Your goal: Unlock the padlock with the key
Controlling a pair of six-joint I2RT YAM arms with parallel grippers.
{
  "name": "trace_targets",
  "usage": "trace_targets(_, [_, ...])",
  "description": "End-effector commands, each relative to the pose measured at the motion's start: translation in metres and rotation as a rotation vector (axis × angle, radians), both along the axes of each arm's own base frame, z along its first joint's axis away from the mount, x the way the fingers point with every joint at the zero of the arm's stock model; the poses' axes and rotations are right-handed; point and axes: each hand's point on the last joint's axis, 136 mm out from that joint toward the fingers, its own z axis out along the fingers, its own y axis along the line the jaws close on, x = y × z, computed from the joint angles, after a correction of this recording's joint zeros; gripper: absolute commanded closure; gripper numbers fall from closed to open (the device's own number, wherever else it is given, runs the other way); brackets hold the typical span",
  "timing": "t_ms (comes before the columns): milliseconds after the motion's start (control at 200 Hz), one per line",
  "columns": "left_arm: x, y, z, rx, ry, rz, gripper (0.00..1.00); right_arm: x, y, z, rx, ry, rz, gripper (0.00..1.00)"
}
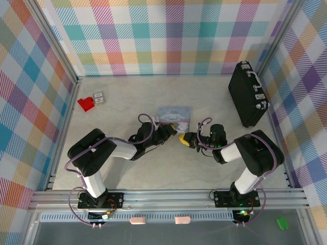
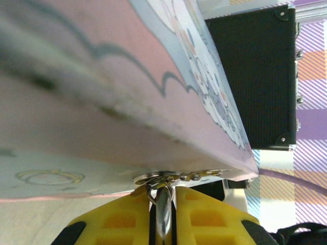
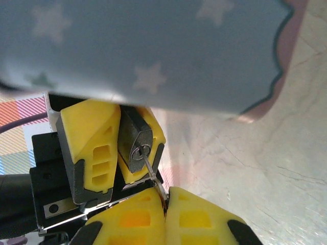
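Tabletop (image 3: 245, 153) centre, beside the tin (image 3: 153, 51): your left gripper (image 3: 120, 144) clamps the padlock (image 3: 134, 133), keyway (image 3: 140, 151) turned toward your right gripper (image 3: 164, 214), which pinches the key (image 3: 152, 172) so the tip can enter

Pastel tin (image 1: 173, 113) mid-table; black briefcase (image 1: 248, 97) far right; red piece (image 1: 85, 104) far left beside small box (image 1: 98, 97).

Lab test cell (plaid walls (image 1: 153, 35)), aluminium frame (image 1: 168, 196)

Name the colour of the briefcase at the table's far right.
The briefcase is black; the top external view shows it best.
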Motion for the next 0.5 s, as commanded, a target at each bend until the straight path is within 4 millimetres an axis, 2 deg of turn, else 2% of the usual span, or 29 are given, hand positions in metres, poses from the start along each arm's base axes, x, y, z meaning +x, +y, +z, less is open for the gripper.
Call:
trace_targets(0, [-0.003,-0.005,0.030,-0.084,-0.058,-0.025,1.00,0.004,-0.007,-0.010,0.012,0.010,-0.016,1.00])
trace_targets(175, [-0.002,-0.003,0.032,-0.076,-0.064,-0.014,1.00,0.003,-0.006,-0.009,0.022,0.015,-0.018,1.00])
trace_targets(240, [-0.001,-0.003,0.033,-0.074,-0.069,-0.011,1.00,-0.003,0.002,-0.008,0.022,0.014,-0.004,1.00])
trace_targets(380, [0.003,-0.004,0.032,-0.080,-0.067,-0.002,1.00,-0.022,0.032,-0.005,0.008,0.004,0.046,1.00])
trace_targets(495, [0.003,-0.006,0.032,-0.088,-0.064,-0.004,1.00,-0.022,0.030,-0.005,0.006,0.003,0.014,1.00])
